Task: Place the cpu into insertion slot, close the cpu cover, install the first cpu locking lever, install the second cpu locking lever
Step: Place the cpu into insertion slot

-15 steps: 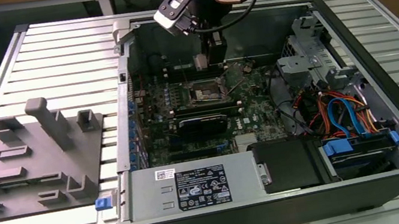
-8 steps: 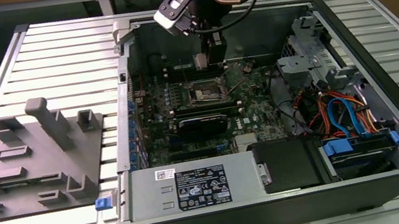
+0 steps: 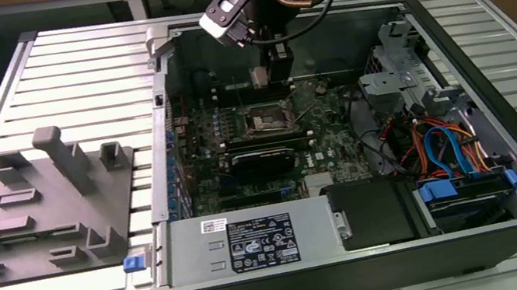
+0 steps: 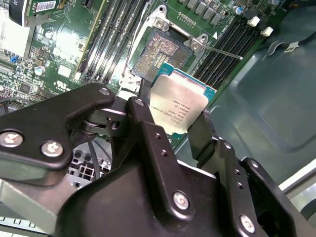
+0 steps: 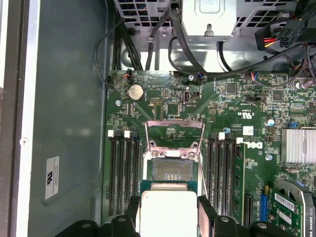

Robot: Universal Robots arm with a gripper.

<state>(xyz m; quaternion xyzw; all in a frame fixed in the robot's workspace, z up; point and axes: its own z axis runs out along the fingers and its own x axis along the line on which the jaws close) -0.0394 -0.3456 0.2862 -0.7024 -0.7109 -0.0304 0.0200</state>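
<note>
Cpu (image 3: 260,76) clamped in the gripper (image 3: 268,72), above the insertion slot (image 3: 268,116) and not yet seated.
In the exterior view, the chip hangs inside the open computer case (image 3: 515,173), over the socket. In the second wrist view, two black fingers (image 4: 148,133) squeeze opposite edges of the cpu (image 4: 178,106); it is square, without a long axis, its metal face toward the camera, one corner toward the bare insertion slot (image 4: 158,54). In the first wrist view, the cpu cover (image 5: 174,129) stands open beyond the socket (image 5: 170,170).
</note>
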